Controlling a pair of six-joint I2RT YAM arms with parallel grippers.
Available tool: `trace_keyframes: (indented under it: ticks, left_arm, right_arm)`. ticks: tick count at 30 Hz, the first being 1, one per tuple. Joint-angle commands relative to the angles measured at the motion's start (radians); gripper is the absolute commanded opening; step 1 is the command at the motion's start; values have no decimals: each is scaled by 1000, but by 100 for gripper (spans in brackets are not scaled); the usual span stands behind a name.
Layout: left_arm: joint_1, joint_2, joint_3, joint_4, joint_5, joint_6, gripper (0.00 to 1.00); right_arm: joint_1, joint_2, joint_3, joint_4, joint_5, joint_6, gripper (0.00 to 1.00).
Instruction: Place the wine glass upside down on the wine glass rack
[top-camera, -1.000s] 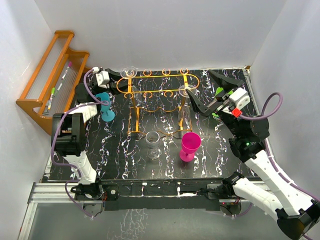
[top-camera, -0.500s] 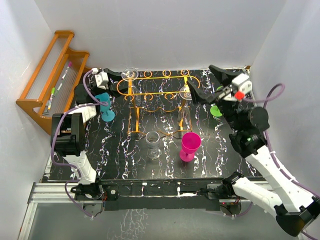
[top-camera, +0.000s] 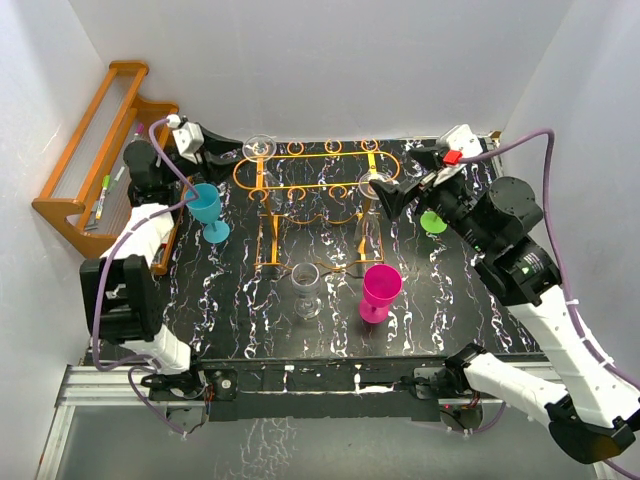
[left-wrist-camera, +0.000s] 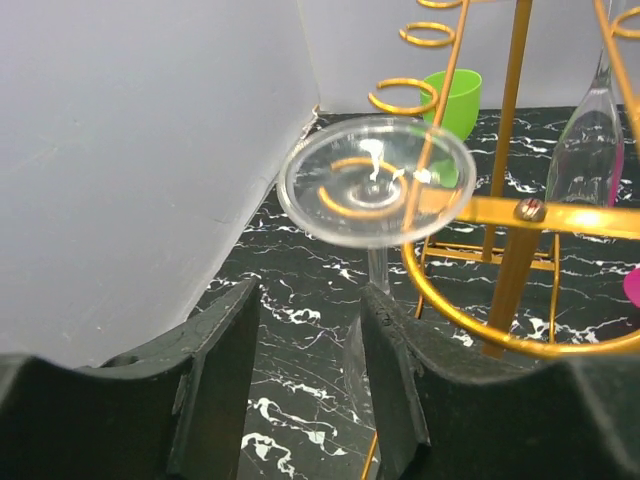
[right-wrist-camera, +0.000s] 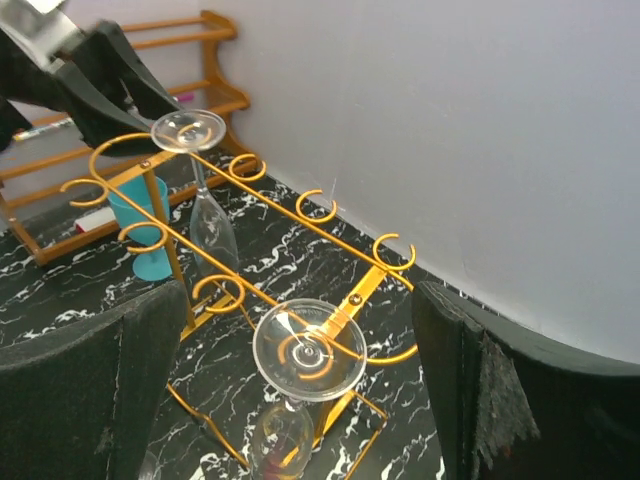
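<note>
Left gripper: fingers parted, gripping nothing. The stem of the wine glass stands just ahead of the gap, near the right pad; contact cannot be told. The glass hangs foot-up in the 11 o'clock end loop of the wine glass rack. Handling advice: jaws spread, draw straight back and level, clear of foot and wire. Right gripper: spread wide, empty, over a second glass hung at 4 o'clock. Obscured: the bowl, cut off behind the fingers, and whether the foot sits square on both rails. A third glass stands upright mid-table, faint against the marble.
</note>
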Motion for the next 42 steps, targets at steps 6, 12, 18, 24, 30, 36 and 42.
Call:
trace_keyframes:
  ticks: [6,12,18,24,30,36,42]
  left_arm:
    - [41,-168,335,-1211,-233,477,38]
    - [41,-109,662,-1771,-626,577,56]
    - [40,-93,718,-2053,-787,523,75]
    - [41,11,712,-2097,-911,441,97]
    - [41,118,727,-1989,-1093,396,87]
    - [41,192,741,-1934,-1167,402,69]
    - [42,220,713,-1891,-1176,392,55]
  right_arm:
    - [2,67,61,-46,85,95,98]
    - [2,80,89,-26,71,86,98]
    - [2,63,75,-53,5,33,98]
    - [2,44,97,-84,-15,-3,98]
    - [2,-8,83,-84,-3,8,98]
    - [2,-35,84,-111,40,6,98]
    - [2,-23,103,-109,39,6,98]
